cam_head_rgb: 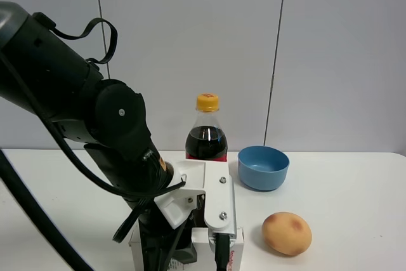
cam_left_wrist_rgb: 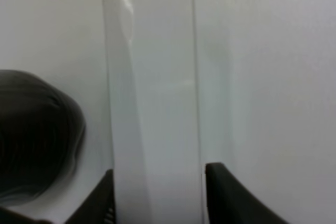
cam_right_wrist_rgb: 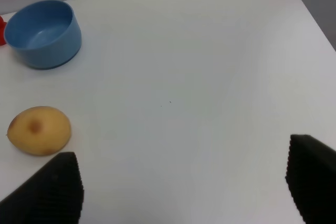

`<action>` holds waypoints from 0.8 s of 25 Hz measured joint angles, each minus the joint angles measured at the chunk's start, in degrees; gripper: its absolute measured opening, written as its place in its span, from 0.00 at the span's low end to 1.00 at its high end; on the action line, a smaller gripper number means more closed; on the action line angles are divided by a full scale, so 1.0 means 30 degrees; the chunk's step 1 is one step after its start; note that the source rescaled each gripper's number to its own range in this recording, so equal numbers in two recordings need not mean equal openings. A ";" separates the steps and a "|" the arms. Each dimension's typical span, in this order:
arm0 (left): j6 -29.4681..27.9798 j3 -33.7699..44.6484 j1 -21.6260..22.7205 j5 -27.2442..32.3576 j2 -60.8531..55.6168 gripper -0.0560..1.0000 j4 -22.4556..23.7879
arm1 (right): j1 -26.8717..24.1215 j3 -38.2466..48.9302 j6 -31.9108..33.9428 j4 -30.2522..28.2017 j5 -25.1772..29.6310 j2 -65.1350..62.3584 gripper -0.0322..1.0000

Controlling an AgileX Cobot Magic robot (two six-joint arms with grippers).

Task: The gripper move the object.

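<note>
Left hand (cam_head_rgb: 190, 249) — a black two-fingered claw on a white metal bracket, ending a black cabled arm — reaches down at the near edge of the white tabletop (cam_head_rgb: 355, 188). Its fingers (cam_left_wrist_rgb: 223, 195) stand on either side of the flat white rectangular cardboard box (cam_left_wrist_rgb: 152, 103), one along each long edge; in the left wrist view both sit flush against the box sides, but the hand is opening. In the exterior high view only a small part of the box (cam_head_rgb: 236, 252) shows below the bracket, with a trace of red lettering on its side; the rest is hidden by the arm.

Right hand (cam_right_wrist_rgb: 181, 182) — two black ribbed fingers (cam_right_wrist_rgb: 52, 190) spread wide apart, released, with bare tabletop (cam_right_wrist_rgb: 199, 87) between them and nothing held.

Taking the box as landmark: just beside it, toward the right arm's side, lies a rounded yellow-orange muffin-like item (cam_head_rgb: 287, 233) with a reddish spot, apart from the box. Farther back on that same side sits a round blue plastic bowl (cam_head_rgb: 263, 167). Directly behind the box, near the pale panelled wall (cam_head_rgb: 190, 30), stands upright a dark cola bottle (cam_head_rgb: 206, 130) with a yellow cap and red label, close beside the bowl.
</note>
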 joint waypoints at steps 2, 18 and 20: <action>-0.0066 0.0000 0.0000 0.0000 0.0000 0.36 0.0000 | 0.0000 0.0000 0.0000 0.0000 0.0000 0.0000 1.00; -0.1297 0.0000 0.0000 0.1989 -0.1824 0.65 -0.0015 | 0.0000 0.0000 0.0000 0.0000 0.0000 0.0000 1.00; -0.1363 0.0000 0.0000 0.2005 -0.2163 0.64 -0.0015 | 0.0000 0.0000 0.0000 0.0000 0.0000 0.0000 1.00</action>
